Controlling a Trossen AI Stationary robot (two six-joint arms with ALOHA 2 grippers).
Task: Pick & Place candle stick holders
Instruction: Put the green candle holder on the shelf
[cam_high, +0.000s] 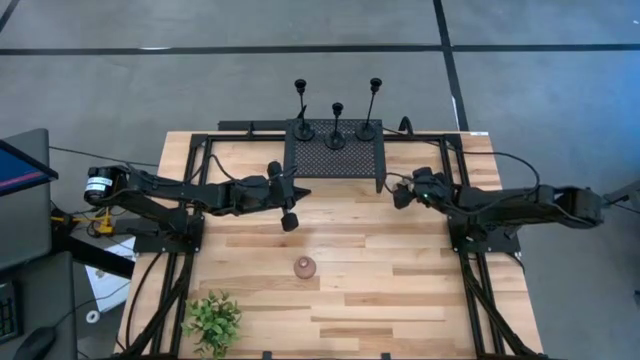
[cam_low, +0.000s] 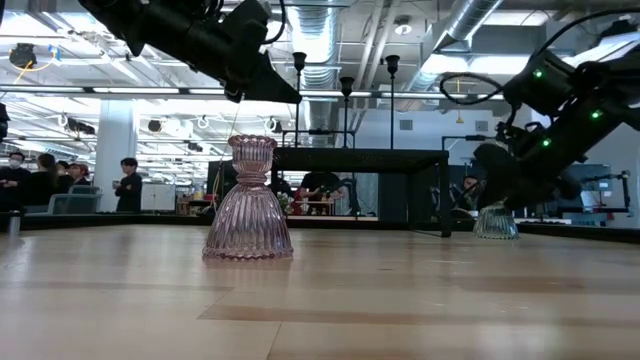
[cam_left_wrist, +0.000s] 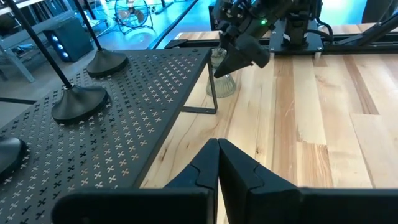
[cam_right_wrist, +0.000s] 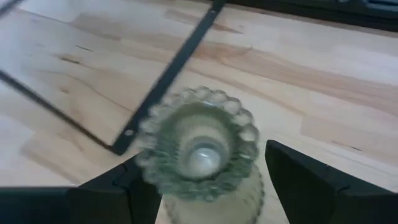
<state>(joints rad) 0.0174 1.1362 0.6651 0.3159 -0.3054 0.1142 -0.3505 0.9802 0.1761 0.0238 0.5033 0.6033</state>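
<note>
Looking across the plank table from its near edge, you meet the leafy plant first, then a ribbed pink glass holder standing upright and alone mid-table. Farther back, the left gripper hangs with its fingers pressed together, holding nothing. The right gripper stands wide, one finger on each side of a clear beaded glass holder resting beside the leg of the perforated black shelf. You find the three black candle stick holders upright on that shelf. Beyond, people stand in an open workshop.
</note>
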